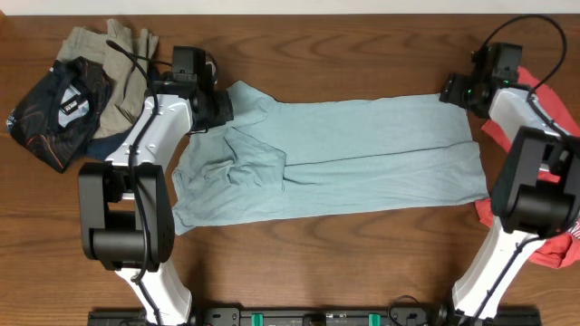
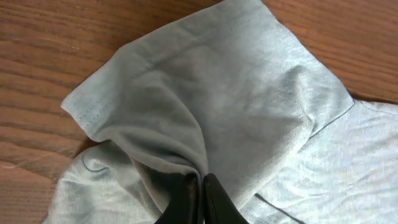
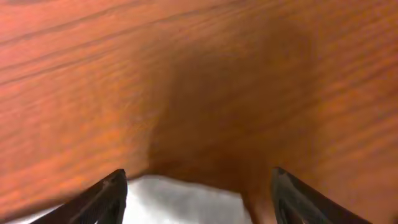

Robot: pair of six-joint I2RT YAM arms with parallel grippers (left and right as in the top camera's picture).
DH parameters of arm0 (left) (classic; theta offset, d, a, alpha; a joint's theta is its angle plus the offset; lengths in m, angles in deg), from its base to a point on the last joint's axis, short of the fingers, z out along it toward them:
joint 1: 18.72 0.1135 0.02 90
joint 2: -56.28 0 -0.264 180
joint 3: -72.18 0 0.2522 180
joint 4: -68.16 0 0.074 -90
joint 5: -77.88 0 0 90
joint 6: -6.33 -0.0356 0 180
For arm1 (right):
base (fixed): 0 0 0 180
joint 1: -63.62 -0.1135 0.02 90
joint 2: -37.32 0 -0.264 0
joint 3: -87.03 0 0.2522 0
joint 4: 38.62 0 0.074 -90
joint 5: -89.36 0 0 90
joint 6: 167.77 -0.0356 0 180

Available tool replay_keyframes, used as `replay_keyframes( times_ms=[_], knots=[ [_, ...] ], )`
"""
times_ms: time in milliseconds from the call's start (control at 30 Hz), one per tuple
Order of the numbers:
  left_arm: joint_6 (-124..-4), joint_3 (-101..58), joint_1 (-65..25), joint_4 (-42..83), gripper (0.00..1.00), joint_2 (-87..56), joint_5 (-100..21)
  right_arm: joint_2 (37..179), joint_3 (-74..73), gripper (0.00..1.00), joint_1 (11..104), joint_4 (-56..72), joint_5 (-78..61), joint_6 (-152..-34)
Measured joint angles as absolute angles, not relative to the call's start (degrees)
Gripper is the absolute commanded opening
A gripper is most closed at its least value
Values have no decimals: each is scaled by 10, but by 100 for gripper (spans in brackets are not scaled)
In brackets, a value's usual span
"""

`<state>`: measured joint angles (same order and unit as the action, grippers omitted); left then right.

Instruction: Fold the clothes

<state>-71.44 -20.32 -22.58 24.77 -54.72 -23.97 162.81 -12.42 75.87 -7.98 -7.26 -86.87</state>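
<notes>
Your left gripper (image 2: 200, 198) pinches a sleeve (image 2: 205, 93) of the pale blue-grey T-shirt (image 1: 362, 149) while the right gripper (image 3: 198, 186) gapes wide, seemingly holding nothing; pulling one-handed could drag it askew.

Overhead: straight down on my whole tabletop (image 1: 362, 36). My wrist views sit close, sharing its blue-grey T-shirt (image 2: 236, 93).

My surface (image 1: 362, 45) is brown wood. The pale blue-grey T-shirt (image 1: 362, 154) lies spread across its middle. A dark printed garment (image 1: 54, 109) and a khaki garment (image 1: 118, 63) sit heaped at the far left. A red garment (image 1: 555, 252), perhaps one piece, lies half hidden at the right edge.
</notes>
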Motion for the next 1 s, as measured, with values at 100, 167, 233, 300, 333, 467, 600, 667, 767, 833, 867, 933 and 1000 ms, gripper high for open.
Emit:
replay_keyframes(
  times_ms=[100,167,233,300,333,467,600,667,767,833,867,933,1000],
  knots=[
    [-714,-203,-226,247,6,-547,-240,1638,-124,56,759,-96,-75,-875],
    [-714,-203,-226,247,6,-547,-240,1639,-124,36,759,-93,-79,-877],
    [-714,-203,-226,247,6,-547,-240,1639,-124,17,759,-85,-83,-882],
    [-714,-203,-226,247,6,-547,-240,1639,-125,7,759,-75,-86,-886],
    [-715,-203,-226,247,6,-547,-240,1639,-125,3,759,-71,-87,-886],
    [-714,-203,-226,247,6,-547,-240,1639,-126,1,759,-61,-88,-889],
    [-714,-203,-226,252,6,-547,-240,1639,-129,1,759,-55,-88,-889],
    [-715,-203,-224,256,6,-547,-240,1639,-131,1,759,-48,-89,-889],
    [-714,-203,-218,256,6,-543,-240,1633,-132,1,762,-28,-90,-889],
    [-714,-203,-212,248,6,-531,-240,1625,-132,1,764,-8,-89,-889],
    [-714,-203,-208,241,6,-520,-240,1620,-132,1,766,2,-90,-889],
    [-711,-202,-203,223,6,-492,-240,1603,-132,1,768,29,-89,-889],
    [-705,-203,-200,198,6,-463,-240,1577,-132,1,773,72,-87,-889]
  ],
)
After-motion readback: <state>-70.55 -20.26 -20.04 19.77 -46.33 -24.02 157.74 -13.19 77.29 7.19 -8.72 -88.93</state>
